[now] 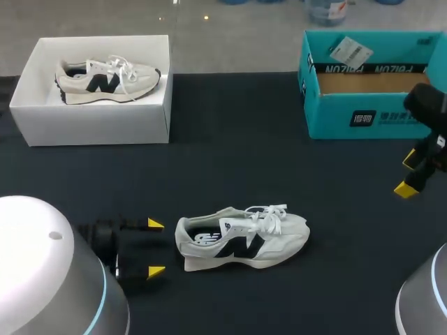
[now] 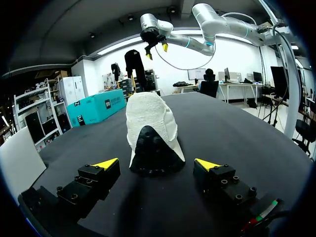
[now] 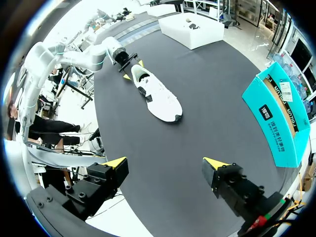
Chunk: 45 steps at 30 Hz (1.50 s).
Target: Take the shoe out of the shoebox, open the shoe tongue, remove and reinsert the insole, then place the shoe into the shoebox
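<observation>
Near left, low over the black tabletop [image 1: 230, 167]: left claw [image 1: 155, 248], fingers wide apart, gripping nothing, level with the heel of the shoe [image 1: 241, 241] and just short of it. From the left wrist, heel dead ahead, centred between the two yellow tips, no contact on either side.

Near middle: shoe apparently upright on its sole, heel left, toe right, white laces loose over the tongue. Out of any box, so probably time to open the tongue.

To do that well: ease forward to flank the heel with both fingers, then close gently, low on the heel, firm enough to pin the shoe without crushing the collar or covering the opening. Keep the shoe square, tongue facing up.

Further off at the right, raised above the tabletop: right claw [image 1: 408, 174], likewise spread and empty, well apart from the shoe. Bring down onto the tongue from above, clear of the laces.

Far right: open teal box [image 1: 349, 118], seemingly empty. Far left: white box [image 1: 98, 125] holding a second shoe [image 1: 105, 80]. Unclear which box to use.
</observation>
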### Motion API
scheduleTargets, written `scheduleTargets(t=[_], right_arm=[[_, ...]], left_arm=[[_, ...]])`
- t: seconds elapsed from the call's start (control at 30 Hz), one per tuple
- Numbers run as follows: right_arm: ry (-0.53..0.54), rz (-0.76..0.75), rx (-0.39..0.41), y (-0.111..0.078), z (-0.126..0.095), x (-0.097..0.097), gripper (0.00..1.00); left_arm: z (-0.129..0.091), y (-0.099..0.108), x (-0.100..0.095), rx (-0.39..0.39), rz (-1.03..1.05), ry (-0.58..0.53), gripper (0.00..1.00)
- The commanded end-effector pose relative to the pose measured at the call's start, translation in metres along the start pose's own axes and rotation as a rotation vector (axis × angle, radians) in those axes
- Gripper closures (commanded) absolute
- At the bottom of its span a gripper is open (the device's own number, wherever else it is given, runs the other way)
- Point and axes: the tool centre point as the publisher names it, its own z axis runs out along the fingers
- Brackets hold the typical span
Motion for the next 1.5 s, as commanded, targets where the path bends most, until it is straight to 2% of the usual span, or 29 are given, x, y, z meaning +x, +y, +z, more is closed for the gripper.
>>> scheduleTargets(t=[0.03,0.5,1.5], right_arm=[[0.002,0.001,0.005,0.002,0.001,-0.002,0.0],[0.002,0.001,0.005,0.002,0.001,-0.002,0.0],[0.002,0.001,0.005,0.002,0.001,-0.002,0.0]], left_arm=[[0.012,-0.002,-0.001,-0.005,0.0,-0.001,0.0],[0.037,-0.004,-0.002,-0.027,-0.004,-0.005,0.0],[0.061,-0.009,-0.027,-0.076,0.04,0.009,0.0]])
